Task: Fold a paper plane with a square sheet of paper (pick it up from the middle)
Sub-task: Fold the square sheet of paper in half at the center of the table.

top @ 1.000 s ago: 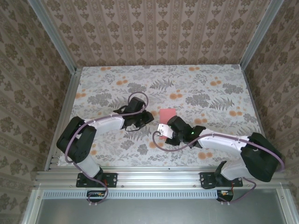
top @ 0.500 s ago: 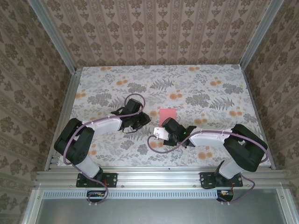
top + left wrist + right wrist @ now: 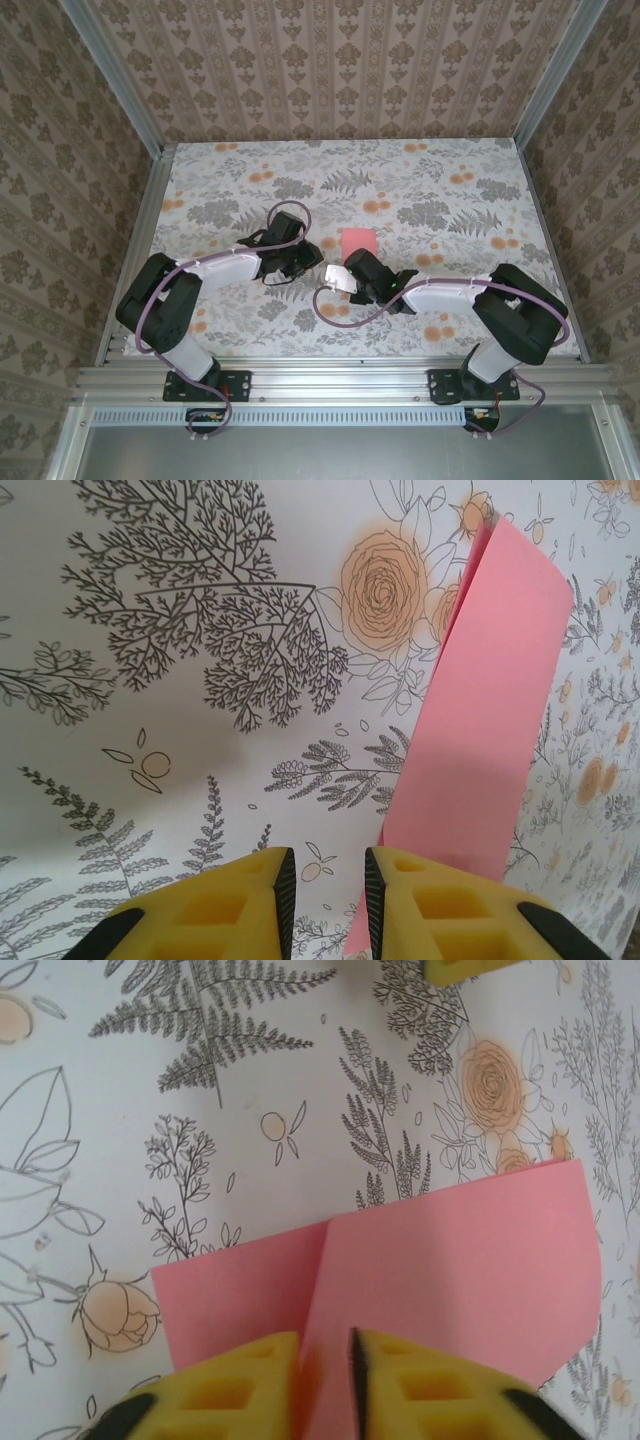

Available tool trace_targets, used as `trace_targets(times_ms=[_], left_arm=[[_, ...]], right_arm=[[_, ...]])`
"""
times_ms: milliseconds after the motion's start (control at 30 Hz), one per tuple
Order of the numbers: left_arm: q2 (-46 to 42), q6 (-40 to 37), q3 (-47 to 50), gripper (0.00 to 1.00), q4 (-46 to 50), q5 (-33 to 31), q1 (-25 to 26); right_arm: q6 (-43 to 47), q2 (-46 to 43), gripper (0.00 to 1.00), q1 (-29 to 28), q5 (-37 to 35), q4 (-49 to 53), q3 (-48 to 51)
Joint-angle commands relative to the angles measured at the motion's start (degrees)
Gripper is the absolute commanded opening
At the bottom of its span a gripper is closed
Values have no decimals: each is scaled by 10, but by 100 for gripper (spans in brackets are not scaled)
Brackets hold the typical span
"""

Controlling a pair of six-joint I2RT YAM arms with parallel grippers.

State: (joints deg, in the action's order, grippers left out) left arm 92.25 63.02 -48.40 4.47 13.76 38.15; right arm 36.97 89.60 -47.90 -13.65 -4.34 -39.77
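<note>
At the table's middle, top external view, paper: the square sheet of paper is seen folded to a small salmon-pink rectangle, laid flat on the flowered tablecloth.
Top external view, left gripper: the left gripper is set just beside the paper's near left corner.
Top external view, right gripper: the right gripper is placed at the paper's near edge.
Top external view, room: a broad stretch of cloth is seen between the paper's far edge and the far wall, and another toward the right rail. Near the paper, both grippers are crowded close together.
Left wrist view, paper: the sheet is seen as a long strip running far and right. A second layer is seen along its far left edge, and its near end is covered by the finger on the right of the view.
Left wrist view, hand: the jaws are held a narrow gap apart, cloth is seen through the gap, and nothing is clamped.
Right wrist view, paper: a raised crease is seen running from the far edge into the jaws. The far and right edges are straight, and an orange printed flower is seen just beyond the far edge.
Right wrist view, hand: the yellow fingers are closing about the crease, but the paper is not yet pinched.
Right wrist view, room: one yellow fingertip of the left gripper is seen at the far side, apart from the paper.
</note>
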Motion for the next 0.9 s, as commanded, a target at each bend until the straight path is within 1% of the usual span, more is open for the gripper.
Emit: trace_targets(times_ms=[0,67,100,133,267,400,567,767,867], left_arm=[[9,-5,-17,28,-2,17,-3],[9,-4,-18,28,-3,17,-2],[7,-2,-18,28,-2,16,-2],[5,-2,-17,28,0,13,-2],[-16,-1,-16,28,24,-9,-3],[-52,-7,-15,32,65,-39,-7],[-91,-2,2,48,67,-34,-22],[-131,6,15,64,60,-27,-33],[-158,12,21,74,60,-32,-37]], right_arm=[[-16,2,12,-3,-13,-2,-3],[-25,-4,7,-3,-17,-1,-3],[-28,-11,2,-3,-20,1,-3],[-34,-17,0,-4,-23,1,-4],[-62,-60,0,-3,-27,11,-12],[-123,-104,0,-4,-19,48,-41],[-184,-133,0,-12,-15,75,-62],[-212,-140,0,-34,-30,78,-98],[-235,-143,0,-40,-32,69,-119]])
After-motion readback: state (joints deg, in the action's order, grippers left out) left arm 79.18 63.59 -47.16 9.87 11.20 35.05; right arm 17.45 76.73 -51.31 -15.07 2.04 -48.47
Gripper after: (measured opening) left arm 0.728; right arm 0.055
